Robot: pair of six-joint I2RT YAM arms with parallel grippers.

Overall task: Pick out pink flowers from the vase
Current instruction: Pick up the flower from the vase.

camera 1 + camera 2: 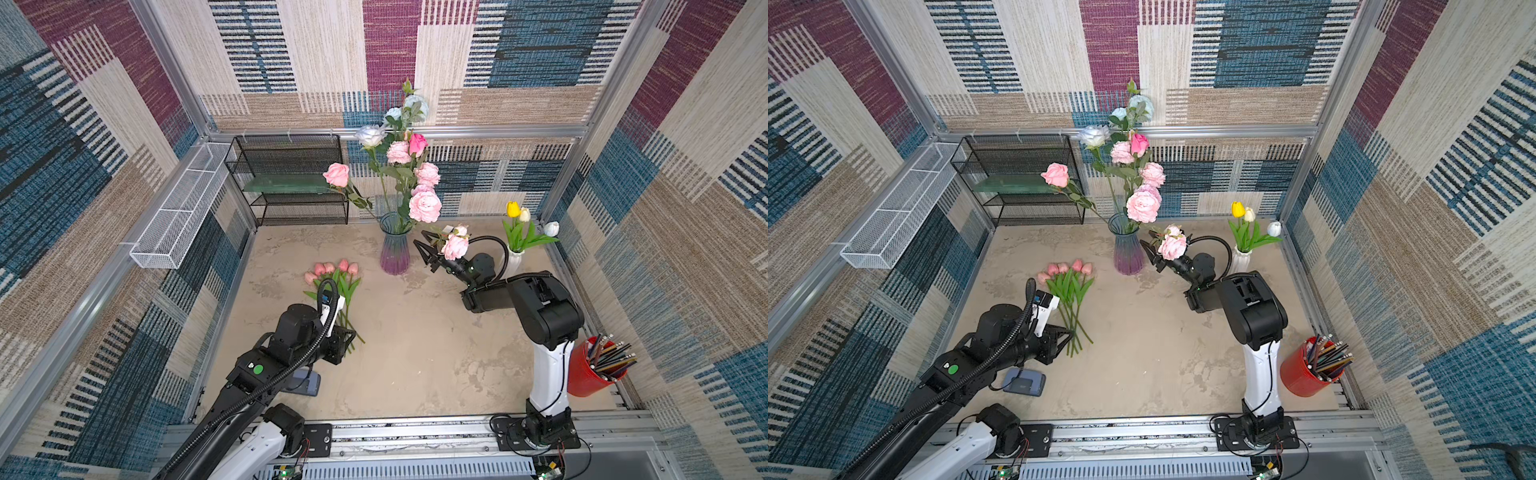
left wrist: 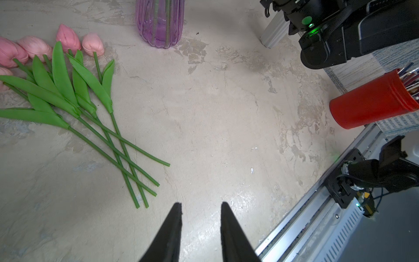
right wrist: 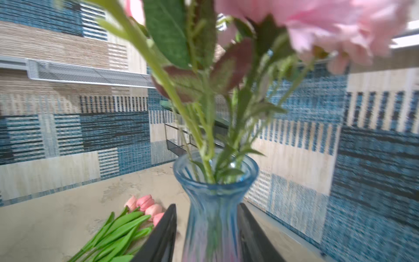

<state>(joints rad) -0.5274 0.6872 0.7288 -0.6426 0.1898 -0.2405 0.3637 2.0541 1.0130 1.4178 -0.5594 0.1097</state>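
Note:
The blue-to-purple glass vase [image 1: 395, 249] [image 1: 1128, 249] stands at the back of the table. It holds several pink flowers [image 1: 424, 205] [image 1: 1143, 205] among pale blue and white roses. One pink bloom [image 1: 455, 246] droops over my right wrist. My right gripper [image 1: 422, 246] [image 3: 207, 205] is open just beside the vase [image 3: 215, 188], whose neck shows between its fingers with a gap on each side. Several pink tulips [image 1: 332, 269] [image 2: 68, 38] lie on the table. My left gripper [image 2: 201, 204] [image 1: 1068, 332] hovers open and empty near their stem ends.
A black mesh shelf [image 1: 291, 178] and a white mesh basket [image 1: 178, 212] line the back left. A white vase of yellow and white tulips [image 1: 515, 257] stands at the back right. A red cup of pencils [image 1: 590, 370] sits front right. A grey-blue device [image 1: 307, 382] lies under my left arm.

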